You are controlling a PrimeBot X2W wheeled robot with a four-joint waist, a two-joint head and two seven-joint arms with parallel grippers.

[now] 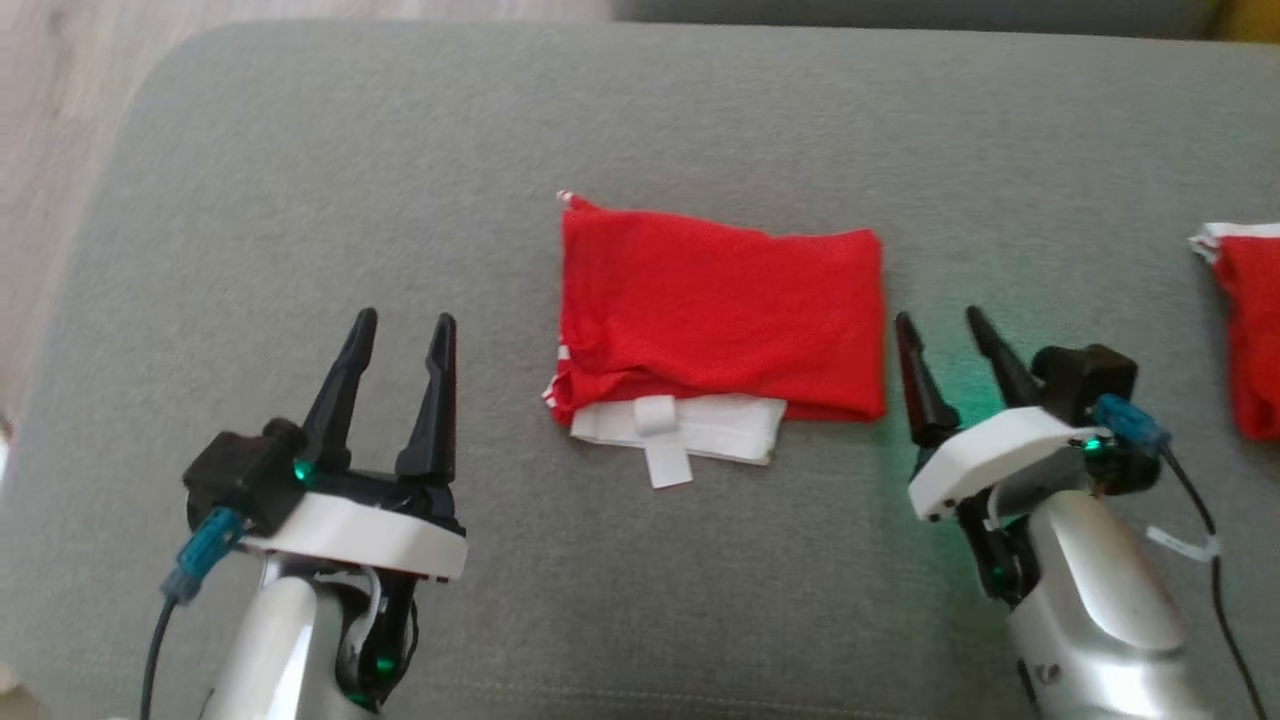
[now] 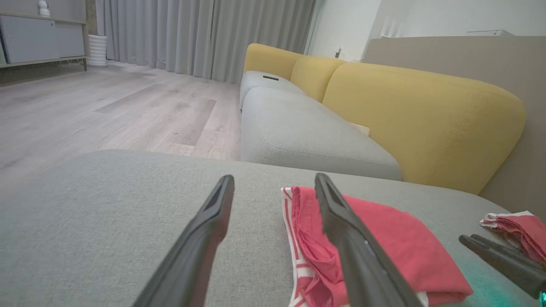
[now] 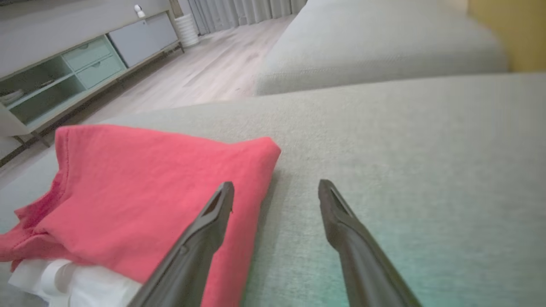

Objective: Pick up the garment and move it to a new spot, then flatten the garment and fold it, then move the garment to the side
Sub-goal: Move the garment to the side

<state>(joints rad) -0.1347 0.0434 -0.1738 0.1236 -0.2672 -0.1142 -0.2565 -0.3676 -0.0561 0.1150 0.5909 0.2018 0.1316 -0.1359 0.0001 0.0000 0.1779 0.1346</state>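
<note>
A wide grey upholstered cushion [image 1: 300, 150] spreads across the foreground. Beyond it stands a sofa [image 2: 307, 132] with a grey seat and mustard-yellow back cushions [image 2: 422, 115]. The floor [image 2: 106, 106] is pale wood (planks of slightly differing tone), evenly and softly lit. Grey curtains [image 2: 204, 34] hang full length at the far side, with a white ribbed pot [image 2: 97, 50] at their foot. A low sideboard [image 3: 85, 59] has grey doors and pale green drawers.

A second red cloth [image 1: 1250, 330] runs off the head view's right edge. On the garment [image 1: 720, 310], red folds bury most of the white layer [image 1: 700, 428]. A dark speck [image 2: 270, 77] on the far sofa [image 2: 298, 128] is unreadable.
</note>
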